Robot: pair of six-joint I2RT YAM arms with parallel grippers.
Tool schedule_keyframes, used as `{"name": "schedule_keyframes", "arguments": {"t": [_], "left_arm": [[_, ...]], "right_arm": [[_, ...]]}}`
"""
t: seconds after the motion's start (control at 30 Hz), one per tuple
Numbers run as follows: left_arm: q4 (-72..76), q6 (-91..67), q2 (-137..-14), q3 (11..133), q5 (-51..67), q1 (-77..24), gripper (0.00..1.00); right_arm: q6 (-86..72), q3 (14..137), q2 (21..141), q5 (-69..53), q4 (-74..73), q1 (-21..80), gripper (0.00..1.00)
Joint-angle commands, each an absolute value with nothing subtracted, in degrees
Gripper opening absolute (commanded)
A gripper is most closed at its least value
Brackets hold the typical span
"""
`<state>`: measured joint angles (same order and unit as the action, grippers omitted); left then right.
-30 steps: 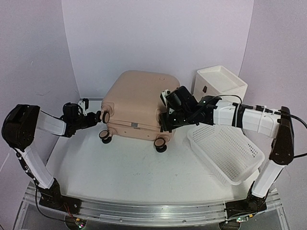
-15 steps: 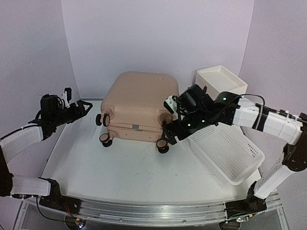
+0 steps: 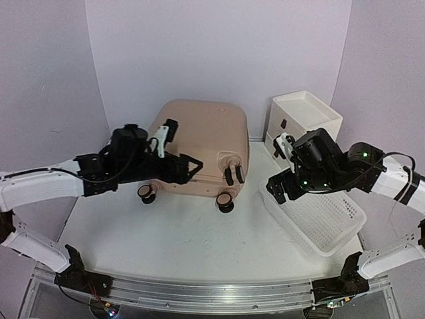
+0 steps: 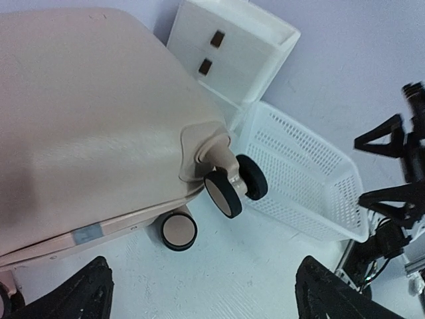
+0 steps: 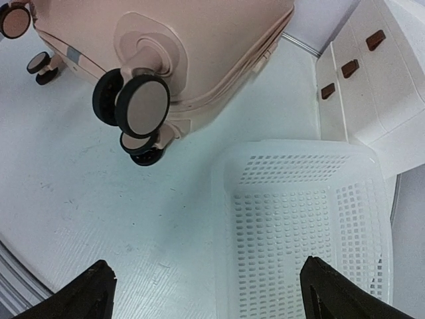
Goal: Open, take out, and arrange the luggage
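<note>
Swung in from the left edge to the luggage's (image 3: 199, 133) near face: left gripper (image 3: 189, 166), fingers spread wide, nothing held. Drawn back off the casters, above the white basket (image 3: 325, 222): right gripper (image 3: 274, 189), fingers likewise apart, empty. Luggage shut, flat on table (image 3: 172, 246), just ahead of both finger pairs. Drawer unit (image 3: 305, 113) beyond the right fingers.

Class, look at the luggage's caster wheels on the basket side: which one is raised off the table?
The upper caster, sticking out in mid-air from the luggage; the lower caster beneath it sits on the table.
</note>
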<state>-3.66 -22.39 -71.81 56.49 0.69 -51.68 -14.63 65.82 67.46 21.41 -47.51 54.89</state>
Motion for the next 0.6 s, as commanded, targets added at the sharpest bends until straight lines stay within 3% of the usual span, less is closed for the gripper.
{"name": "schedule_keyframes", "arguments": {"t": [0.0, 0.17, 0.57], "left_arm": [[-4.7, -21.1, -84.8, 66.7, -11.1, -57.3, 0.99], [-5.1, -18.5, -96.7, 76.6, -17.1, -61.3, 0.99], [-8.9, -22.3, -110.6, 88.7, -20.2, -62.1, 0.99]], "right_arm": [[-15.4, 64.4, 62.6, 26.0, -46.9, 54.8, 0.98], [-16.5, 62.4, 58.5, 25.9, -47.4, 54.7, 0.98], [-17.4, 58.9, 55.4, 25.6, -47.5, 54.7, 0.98]]}}
